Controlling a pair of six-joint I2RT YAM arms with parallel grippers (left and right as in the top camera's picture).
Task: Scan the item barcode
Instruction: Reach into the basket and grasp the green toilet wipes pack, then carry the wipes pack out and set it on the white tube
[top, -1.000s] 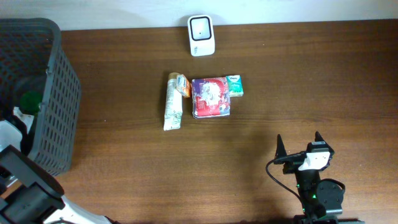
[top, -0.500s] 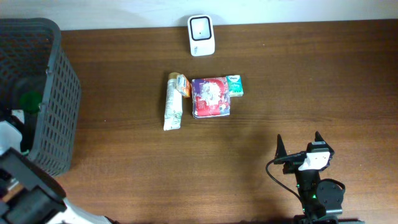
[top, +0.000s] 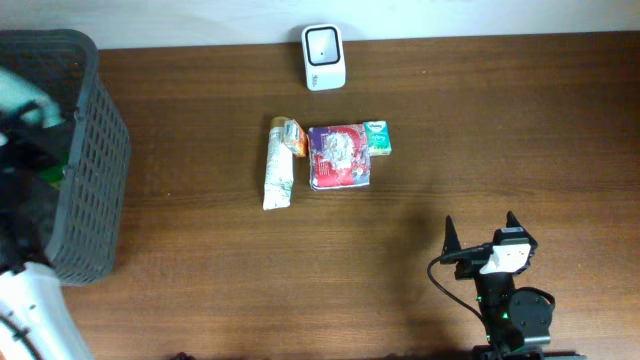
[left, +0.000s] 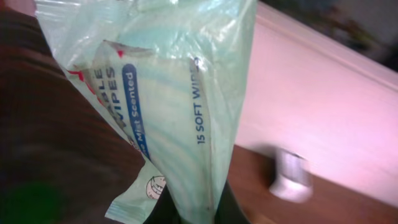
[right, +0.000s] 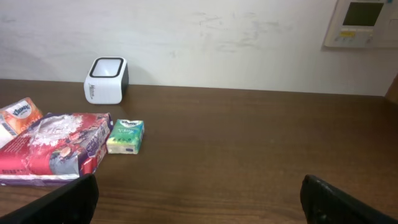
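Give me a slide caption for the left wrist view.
Left gripper shut on a pale green wipes pack, white scanner blurred on the brown table behind.

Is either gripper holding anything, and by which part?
Left gripper pinches the pale green plastic wipes pack by one edge; right gripper open, holding nothing.

White scanner (top: 324, 57), packets (top: 340, 156) on table (top: 500, 130)

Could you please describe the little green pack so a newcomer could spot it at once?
On the brown table, a row of packs lies in front of the white scanner. The green pack sits at its right end, beside the red packet, and is the smallest there.
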